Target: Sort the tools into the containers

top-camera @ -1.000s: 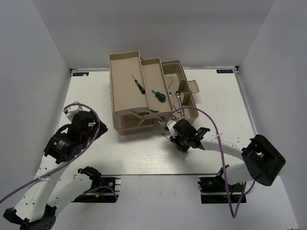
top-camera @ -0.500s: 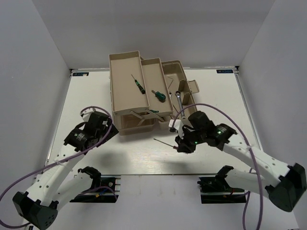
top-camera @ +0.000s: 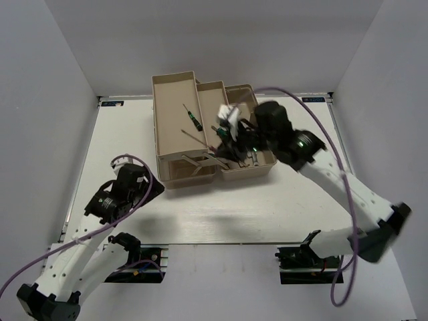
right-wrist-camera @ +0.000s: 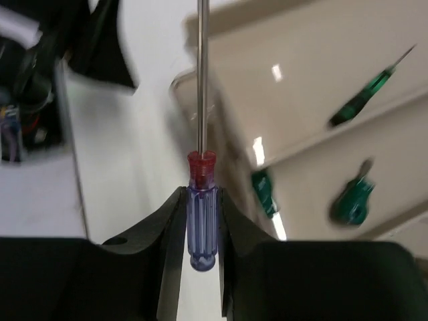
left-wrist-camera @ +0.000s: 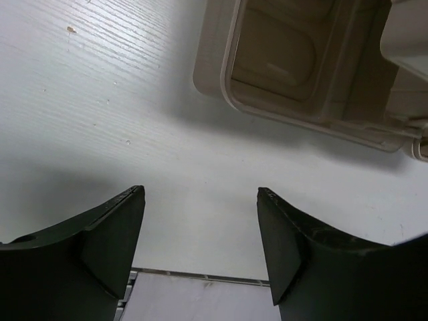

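Top view: high, behind near edge of table [top-camera: 200,221], looks down, far, whole scene. Left wrist view: low, close, faces toolbox [left-wrist-camera: 281,53] corner. Right wrist view: close above toolbox, looks along screwdriver [right-wrist-camera: 201,221]. All three share toolbox.

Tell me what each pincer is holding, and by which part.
Right pincer grips the blue-red screwdriver by its blue handle; left pincer holds nothing.
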Tool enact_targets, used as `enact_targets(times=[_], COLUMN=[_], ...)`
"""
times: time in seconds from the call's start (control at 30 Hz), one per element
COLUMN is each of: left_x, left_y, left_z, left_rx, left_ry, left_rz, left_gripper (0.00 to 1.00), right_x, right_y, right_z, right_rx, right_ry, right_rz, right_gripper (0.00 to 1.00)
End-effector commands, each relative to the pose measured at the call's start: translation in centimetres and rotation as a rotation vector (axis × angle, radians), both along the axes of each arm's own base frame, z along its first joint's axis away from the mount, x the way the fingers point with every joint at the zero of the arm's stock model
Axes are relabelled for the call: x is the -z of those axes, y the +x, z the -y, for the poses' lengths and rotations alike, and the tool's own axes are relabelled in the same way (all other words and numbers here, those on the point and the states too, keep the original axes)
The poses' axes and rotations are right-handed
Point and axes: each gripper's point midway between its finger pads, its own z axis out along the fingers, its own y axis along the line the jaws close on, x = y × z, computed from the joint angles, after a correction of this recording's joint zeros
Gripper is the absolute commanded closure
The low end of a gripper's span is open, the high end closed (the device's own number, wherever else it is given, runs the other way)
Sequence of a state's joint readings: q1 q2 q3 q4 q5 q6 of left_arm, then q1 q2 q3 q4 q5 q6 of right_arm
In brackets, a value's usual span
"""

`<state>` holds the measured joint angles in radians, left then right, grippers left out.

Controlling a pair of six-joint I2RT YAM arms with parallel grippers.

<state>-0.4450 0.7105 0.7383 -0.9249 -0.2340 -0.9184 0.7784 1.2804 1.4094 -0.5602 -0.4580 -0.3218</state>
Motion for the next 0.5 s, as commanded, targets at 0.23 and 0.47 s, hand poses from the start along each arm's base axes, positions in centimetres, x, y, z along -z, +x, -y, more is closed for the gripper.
enact_targets(times=[0.23,0.47], left_x=[-0.1,0.6], left_y=[-3.6,-3.9], left_z=[-1.3,-0.8], left_rx=[0.039,0.042], left_ry=[-0.001,-0.039], left_rz=[-0.004,-0.011], left_gripper=[0.22,0.22], right_x=[-3.0,0.7], right_y=[11.4,12.9], right_z=[-10.0,-11.6], right_rx=[0.163,0.168], right_ry=[0.094,0.035], right_rz=[-0.052,-0.137], right_gripper=[1.0,0.37])
